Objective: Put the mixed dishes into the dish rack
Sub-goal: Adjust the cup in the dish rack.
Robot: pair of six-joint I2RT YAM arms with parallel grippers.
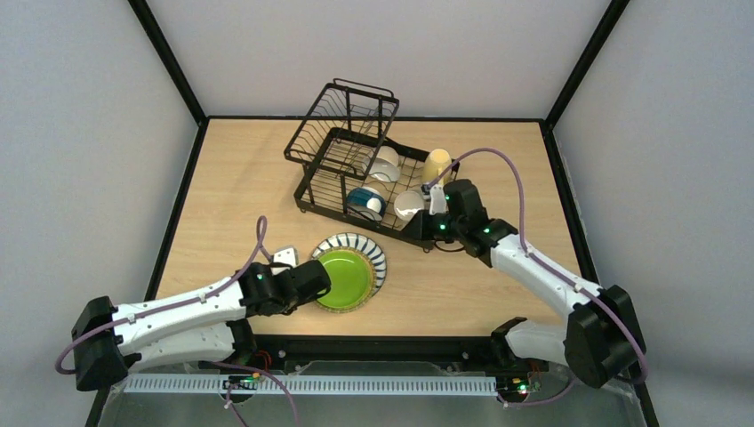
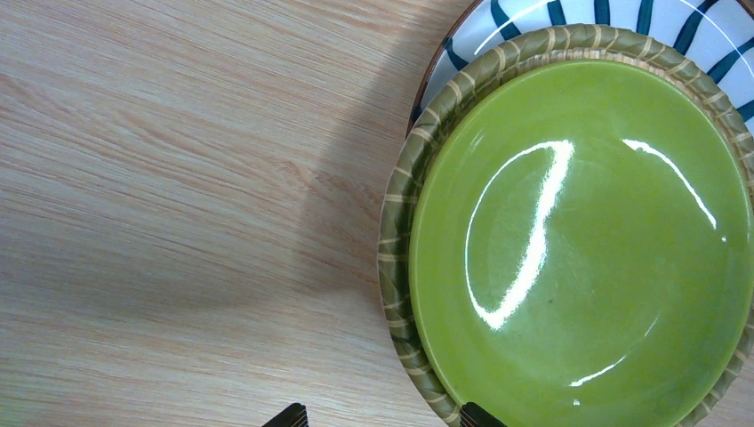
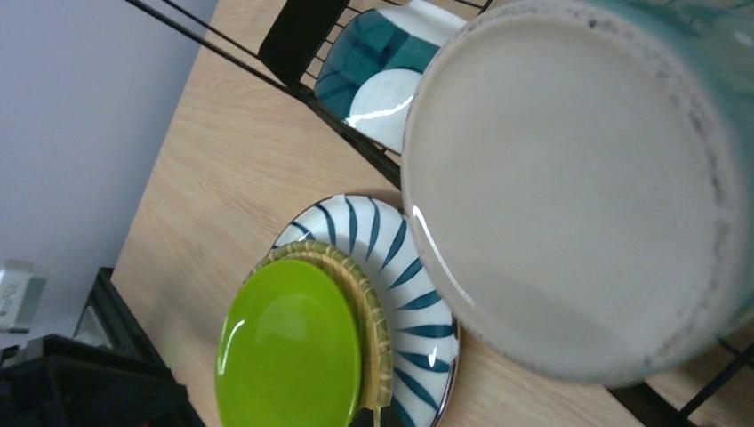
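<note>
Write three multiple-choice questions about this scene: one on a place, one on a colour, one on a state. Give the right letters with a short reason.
1. Where does the green plate lie?
A) in a sink
B) on a striped plate on the table
C) on the floor

2. What colour are the stripes of the striped plate?
A) red
B) dark blue
C) yellow

3. How is the left gripper?
A) open
B) shut on a spoon
C) shut, holding nothing

Answers:
1 B: the top view shows the green plate resting on the striped plate, on the wooden table.
2 B: both wrist views show dark blue stripes on white.
3 A: in the left wrist view its jaws stand apart, one on each side of the green plate's rim.
</note>
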